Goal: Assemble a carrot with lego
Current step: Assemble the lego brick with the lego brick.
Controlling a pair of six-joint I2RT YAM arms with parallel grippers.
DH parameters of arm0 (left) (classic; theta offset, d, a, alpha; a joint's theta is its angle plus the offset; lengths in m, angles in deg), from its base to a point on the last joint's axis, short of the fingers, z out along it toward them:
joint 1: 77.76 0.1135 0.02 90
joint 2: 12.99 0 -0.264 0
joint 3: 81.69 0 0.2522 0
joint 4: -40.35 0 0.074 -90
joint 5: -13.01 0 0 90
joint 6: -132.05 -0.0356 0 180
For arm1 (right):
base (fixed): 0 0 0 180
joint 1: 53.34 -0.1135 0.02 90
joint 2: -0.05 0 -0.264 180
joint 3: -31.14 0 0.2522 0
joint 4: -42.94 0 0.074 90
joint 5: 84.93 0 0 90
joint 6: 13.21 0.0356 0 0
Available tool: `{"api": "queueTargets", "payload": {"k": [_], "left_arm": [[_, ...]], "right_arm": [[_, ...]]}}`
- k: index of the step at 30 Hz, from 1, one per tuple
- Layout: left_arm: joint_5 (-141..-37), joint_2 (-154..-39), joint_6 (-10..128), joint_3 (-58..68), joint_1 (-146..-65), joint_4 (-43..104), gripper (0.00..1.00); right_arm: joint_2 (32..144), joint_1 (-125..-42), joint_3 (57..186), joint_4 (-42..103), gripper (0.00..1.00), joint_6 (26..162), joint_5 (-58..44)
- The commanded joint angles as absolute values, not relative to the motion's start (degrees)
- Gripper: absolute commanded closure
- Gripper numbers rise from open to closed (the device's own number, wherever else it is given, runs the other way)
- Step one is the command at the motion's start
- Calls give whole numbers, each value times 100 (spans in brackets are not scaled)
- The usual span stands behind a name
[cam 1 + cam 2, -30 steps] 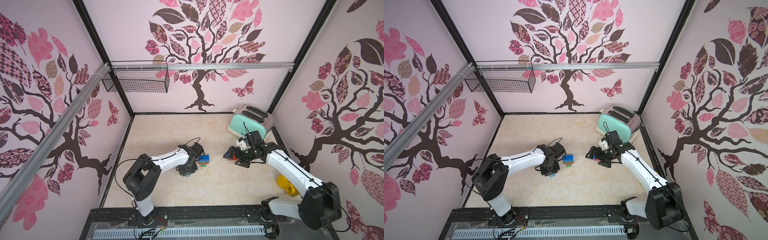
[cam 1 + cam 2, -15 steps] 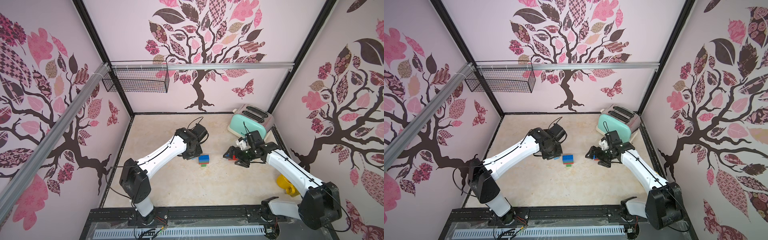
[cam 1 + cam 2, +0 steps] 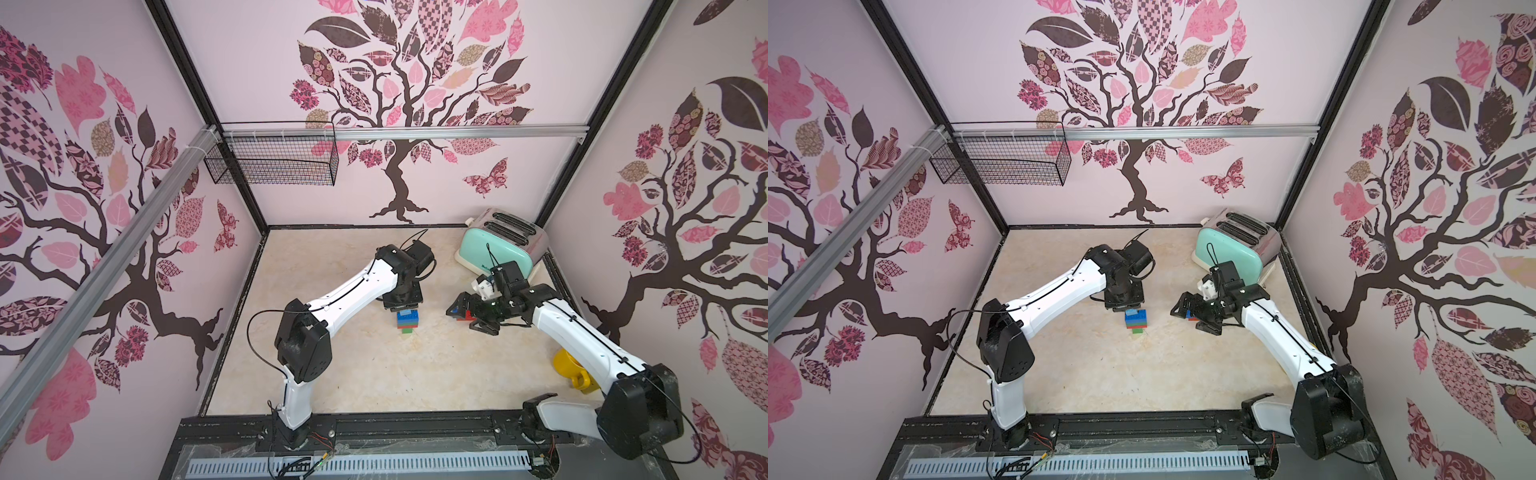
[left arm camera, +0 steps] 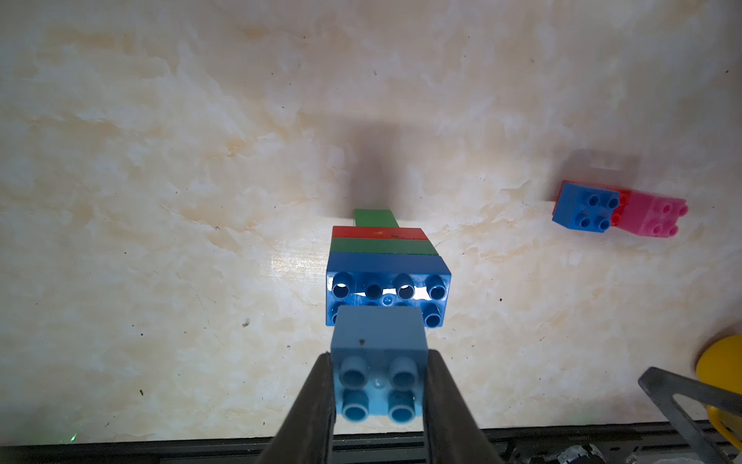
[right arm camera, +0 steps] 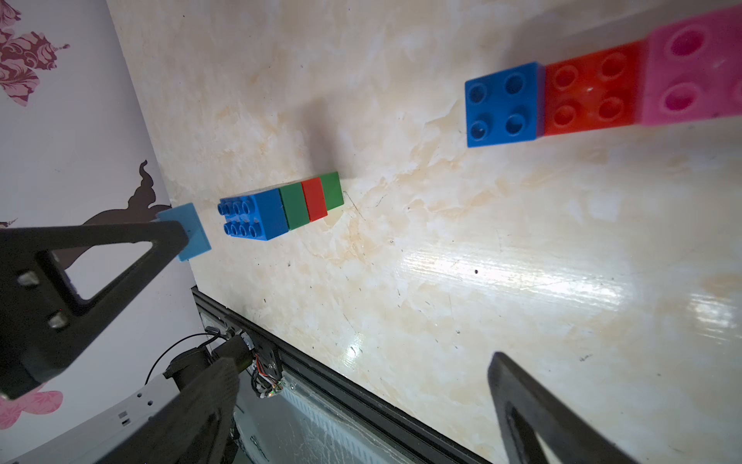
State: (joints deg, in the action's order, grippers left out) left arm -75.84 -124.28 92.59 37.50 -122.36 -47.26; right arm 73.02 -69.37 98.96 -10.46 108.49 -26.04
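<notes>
The carrot [image 3: 407, 323] [image 3: 1136, 322] stands mid-table, studs up: a small green tip at the bottom, then red, green and a dark blue brick [image 4: 385, 277] on top. My left gripper [image 4: 379, 385] [image 3: 402, 305] points down over it. It is shut on a light blue lego brick [image 4: 377, 361] [image 5: 186, 231], held a little above the dark blue studs, not touching. My right gripper [image 5: 361, 401] [image 3: 467, 311] is open and empty. It hovers over a row of loose bricks: blue [image 5: 502, 104], red [image 5: 590, 94] and pink [image 5: 690, 72].
A mint toaster [image 3: 498, 245] stands at the back right. A yellow mug [image 3: 573, 370] sits at the front right under the right arm. A wire basket [image 3: 274, 160] hangs on the back left wall. A black rail [image 3: 415, 428] runs along the front edge.
My left arm has swung from the front left of the carrot round to directly above it, carrying the light blue brick. The right arm has not moved.
</notes>
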Motion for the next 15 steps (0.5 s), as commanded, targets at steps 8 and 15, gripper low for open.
{"api": "queueTargets", "payload": {"k": [8, 15], "left_arm": [[-7674, -12652, 9083, 3916, -12278, -4863, 88], [-7644, -12767, 9056, 4018, -12285, -4882, 88]], "right_arm": [[7396, -6898, 10086, -1107, 1, 10828, -2604], [7413, -6899, 10094, -1102, 0, 10825, -2595]]}}
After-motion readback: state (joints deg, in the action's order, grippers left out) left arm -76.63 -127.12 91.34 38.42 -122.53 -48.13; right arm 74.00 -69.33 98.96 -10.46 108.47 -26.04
